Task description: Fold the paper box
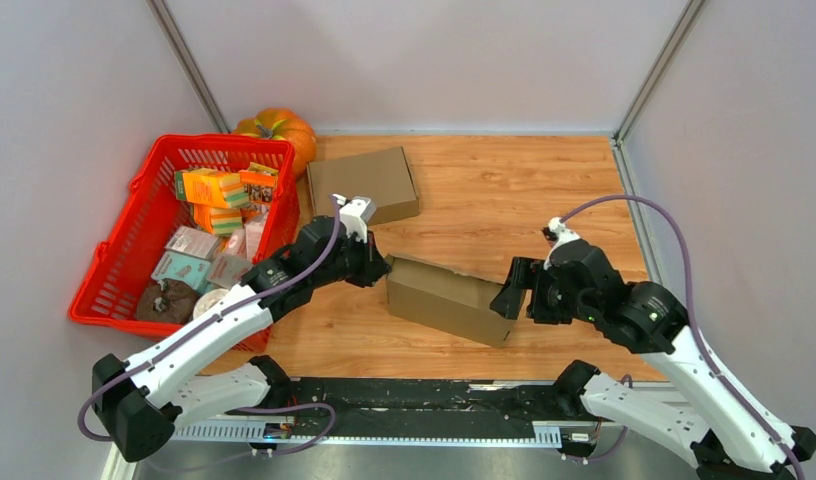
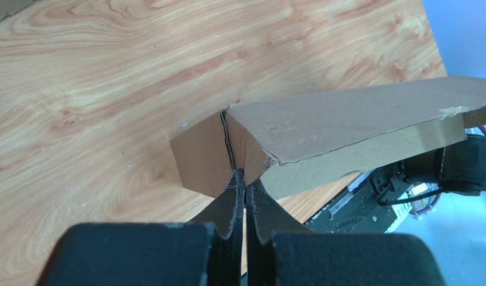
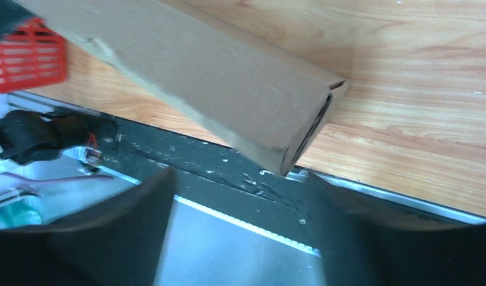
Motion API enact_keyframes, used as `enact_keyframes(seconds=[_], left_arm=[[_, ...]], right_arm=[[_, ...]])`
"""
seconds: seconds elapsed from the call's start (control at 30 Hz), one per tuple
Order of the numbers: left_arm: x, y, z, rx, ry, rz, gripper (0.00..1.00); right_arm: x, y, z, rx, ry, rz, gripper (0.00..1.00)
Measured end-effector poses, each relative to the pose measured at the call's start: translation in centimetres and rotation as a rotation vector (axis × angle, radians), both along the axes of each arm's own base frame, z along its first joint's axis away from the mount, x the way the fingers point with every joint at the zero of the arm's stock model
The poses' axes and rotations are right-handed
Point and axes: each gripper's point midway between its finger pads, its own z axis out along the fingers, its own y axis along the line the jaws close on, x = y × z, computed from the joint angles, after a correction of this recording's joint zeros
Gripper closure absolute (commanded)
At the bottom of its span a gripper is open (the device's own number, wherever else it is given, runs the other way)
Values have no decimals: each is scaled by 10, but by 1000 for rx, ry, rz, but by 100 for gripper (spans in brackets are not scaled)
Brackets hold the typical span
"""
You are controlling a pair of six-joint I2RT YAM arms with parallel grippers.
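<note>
The paper box (image 1: 449,298) is a long brown cardboard carton lying at an angle in the middle of the wooden table. My left gripper (image 1: 384,268) is shut, its tips (image 2: 243,179) against the seam of the two end flaps at the box's left end (image 2: 217,152). My right gripper (image 1: 506,300) stands open at the box's right end. In the right wrist view the box's end corner (image 3: 276,125) hangs just above the gap between the wide-spread fingers (image 3: 240,190), and nothing is held.
A second closed cardboard box (image 1: 362,185) lies behind the left arm. A red basket (image 1: 119,230) with several small packages stands at the left, an orange pumpkin (image 1: 279,130) behind it. The black base rail (image 1: 424,395) runs along the near edge.
</note>
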Motion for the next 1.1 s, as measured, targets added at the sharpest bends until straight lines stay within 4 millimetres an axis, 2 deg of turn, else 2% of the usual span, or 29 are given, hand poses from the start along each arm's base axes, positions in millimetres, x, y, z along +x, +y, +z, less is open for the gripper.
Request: enact_keyframes(seconds=[0.03,0.2,0.23,0.3,0.37,0.53,0.67,0.8,0.9,0.97,1.03,1.1], left_arm=[[1,0,0,0,-5,2,100],[1,1,-1,2,-20,13,100],[1,1,-1,1,-22,14,100],[0,2,-1,0,-26,15,100],[0,2,-1,0,-27,16,100],[-1,3,-1,-4,-31,16,100],[-1,3,-1,-4,-32,16,100],[-1,3,-1,-4,-31,15,100],[-1,1,-1,-9,-30,9,89],[-1,1,-1,-10,-29,7,73],[-4,2,-2,-5,-22,1,50],[-10,7,-7,22,-5,-13,50]], right_arm=[[0,0,7,22,-12,-15,0],[5,-15,40,134,-84,-182,0],[7,-18,43,156,-95,-222,1],[16,-19,47,184,-110,-286,12],[28,-16,43,193,-127,-333,23],[54,-14,25,207,-193,-415,36],[61,-17,15,232,-240,-443,46],[63,-13,14,278,-271,-434,51],[61,-9,0,296,-277,-408,54],[60,-9,-12,301,-281,-397,54],[61,-9,-15,331,-309,-395,54],[62,-8,-14,356,-336,-385,54]])
